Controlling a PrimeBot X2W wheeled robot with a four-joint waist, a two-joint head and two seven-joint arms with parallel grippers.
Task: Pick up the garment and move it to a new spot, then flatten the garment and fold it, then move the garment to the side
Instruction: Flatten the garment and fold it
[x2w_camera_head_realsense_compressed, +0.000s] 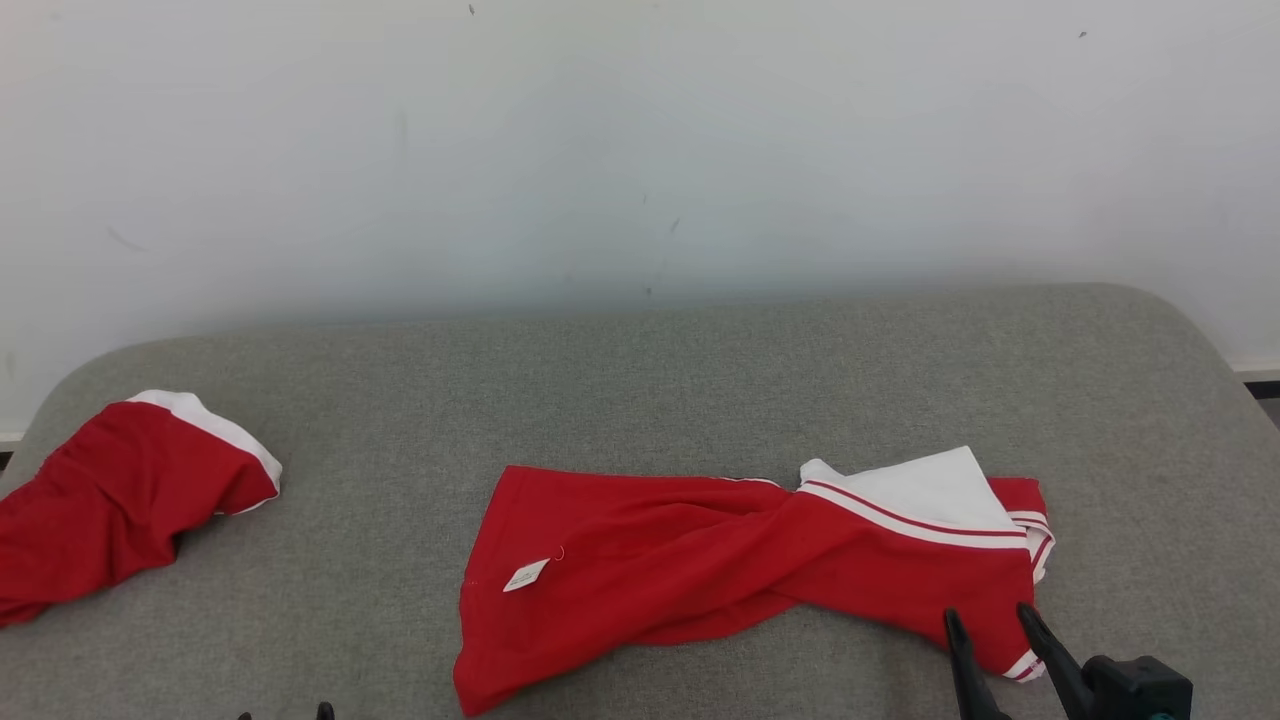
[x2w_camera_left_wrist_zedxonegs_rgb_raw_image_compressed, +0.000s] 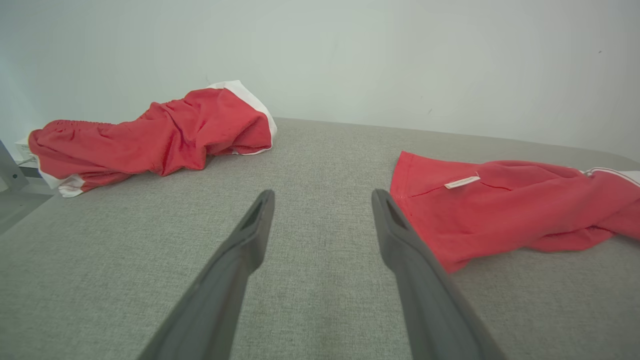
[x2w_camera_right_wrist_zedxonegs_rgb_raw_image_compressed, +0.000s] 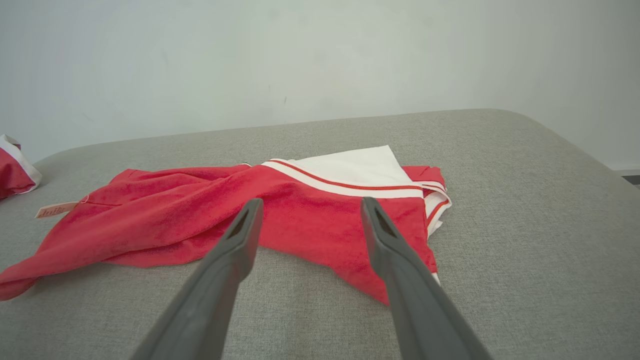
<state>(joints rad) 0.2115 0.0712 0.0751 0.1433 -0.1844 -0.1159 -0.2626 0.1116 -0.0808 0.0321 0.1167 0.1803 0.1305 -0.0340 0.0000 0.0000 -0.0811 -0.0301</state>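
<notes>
A white-trimmed red garment (x2w_camera_head_realsense_compressed: 700, 560) lies twisted on a grey padded surface (x2w_camera_head_realsense_compressed: 640, 380). Soft, light and limp, it looks easiest to pinch at a hem corner. The right gripper (x2w_camera_head_realsense_compressed: 986, 610), jaws apart, hovers over its near right corner. The left gripper (x2w_camera_left_wrist_zedxonegs_rgb_raw_image_compressed: 323, 195), jaws also apart, sits beside its tagged end.

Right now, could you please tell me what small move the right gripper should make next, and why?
Probably lower the open right gripper onto the near right corner of the twisted red-and-white cloth garment and close: its empty jaws point at that corner, and the garment lies unlifted.
</notes>
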